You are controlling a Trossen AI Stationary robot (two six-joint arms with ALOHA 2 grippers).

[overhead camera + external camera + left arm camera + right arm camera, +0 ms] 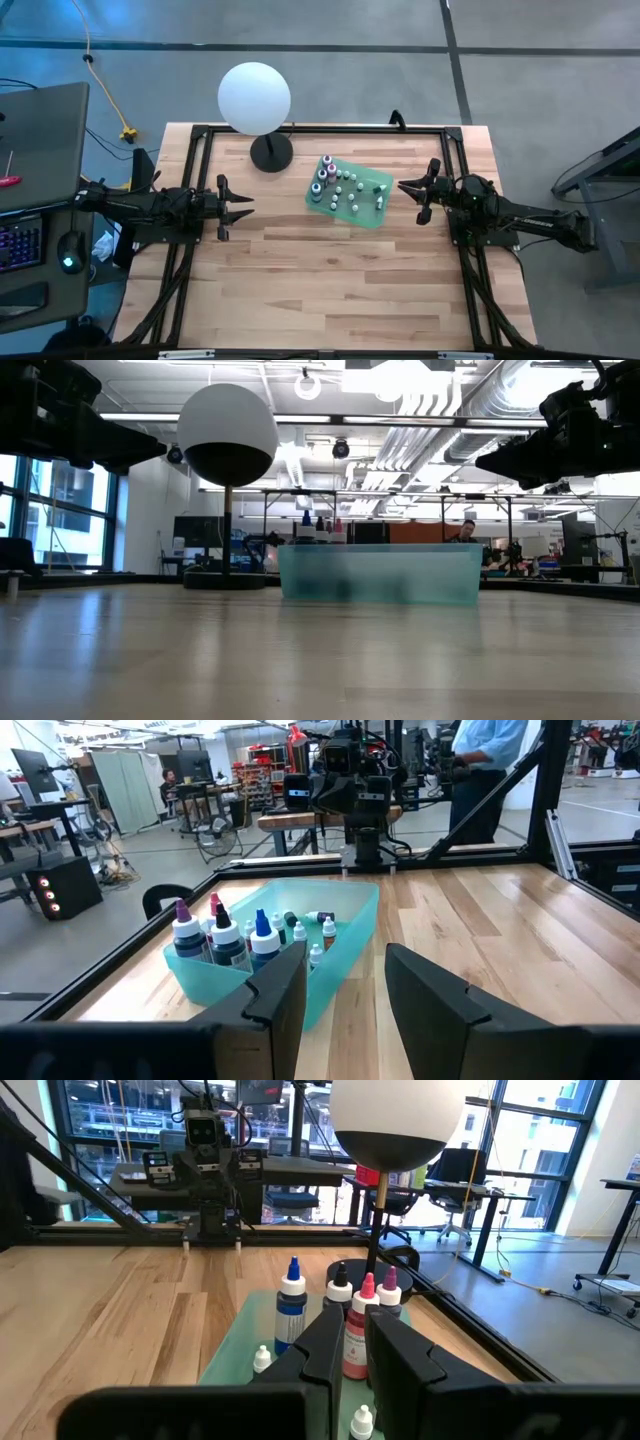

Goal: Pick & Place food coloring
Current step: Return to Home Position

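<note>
- Left gripper (240, 206): I see it at the left-centre of the high view, over bare table (330, 290) and well apart from the tray. In its wrist view (345, 1005) the two fingers (283, 1000) stand only partly open. There is nothing between them and they touch nothing.
- Right gripper (412, 199): it sits right of centre in the high view, near the tray's right edge but clear of it. In its wrist view (362, 1352) the fingers (322, 1348) are parted by a narrower gap than the left pair. They are empty and in contact with nothing.
- Food coloring bottles (345, 190): all I can see sit inside the green tray (368, 217), just right of the frame's centre and in the upper half of the table.
- Larger bottles: these stand upright at the tray's left end in the high view, with blue, purple and red tips (262, 935) (291, 1312).
- Small white-capped bottles: these are spread over the rest of the tray floor.
- White ball (254, 97): it stands on a black stand at the upper left of the tray, apart from it.
- Person (480, 750): stands beyond the table, at the upper right of the left wrist view.
</note>
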